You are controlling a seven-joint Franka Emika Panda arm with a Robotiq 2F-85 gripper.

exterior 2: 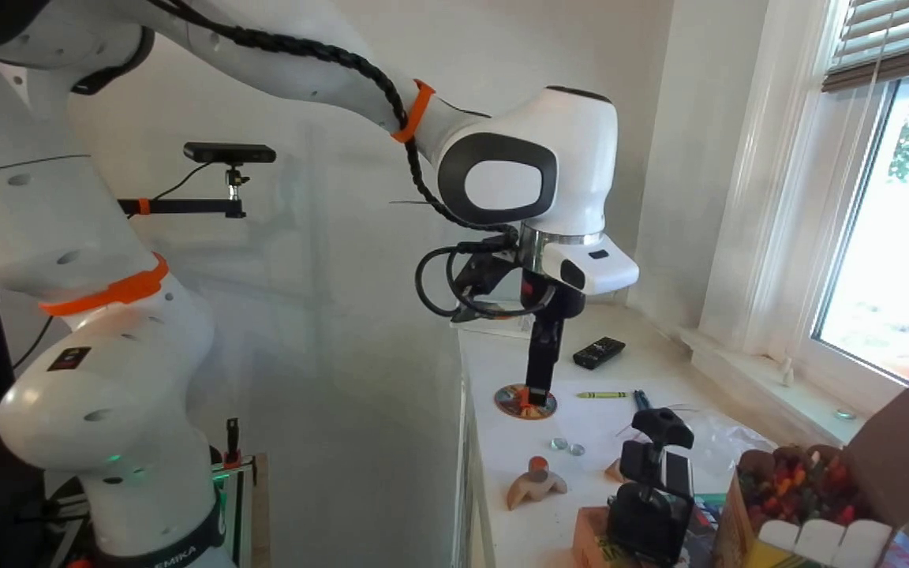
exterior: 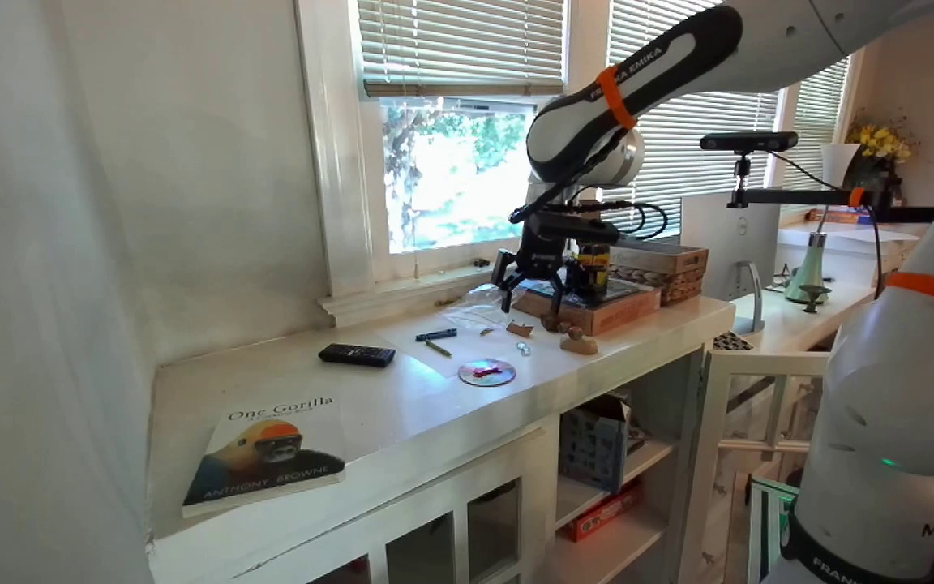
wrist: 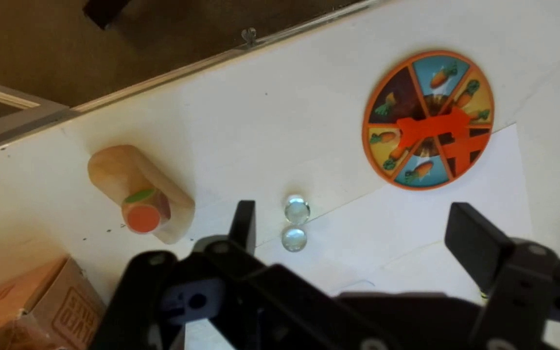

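- Jaws spread, nothing held, above the table (wrist: 241, 126).
- Glass beads (wrist: 295, 229) below, seen between jaws but off-centre in wrist view; pair's line crosses the closing direction.
- Beads sit farther from the table's front edge than the spinner disc (wrist: 428, 120).

The tool (wrist: 355, 231) looks matt. Two gems (wrist: 297, 212) seem smooth, shiny, see-through glass; the arched block (wrist: 134, 171) is smooth wood. The spinner wheel (wrist: 428, 120) is glossy, the sheet (wrist: 396, 221) matt paper, the bag (exterior 2: 719, 446) crinkled clear plastic, the surface (exterior: 402, 401) glossy paint.
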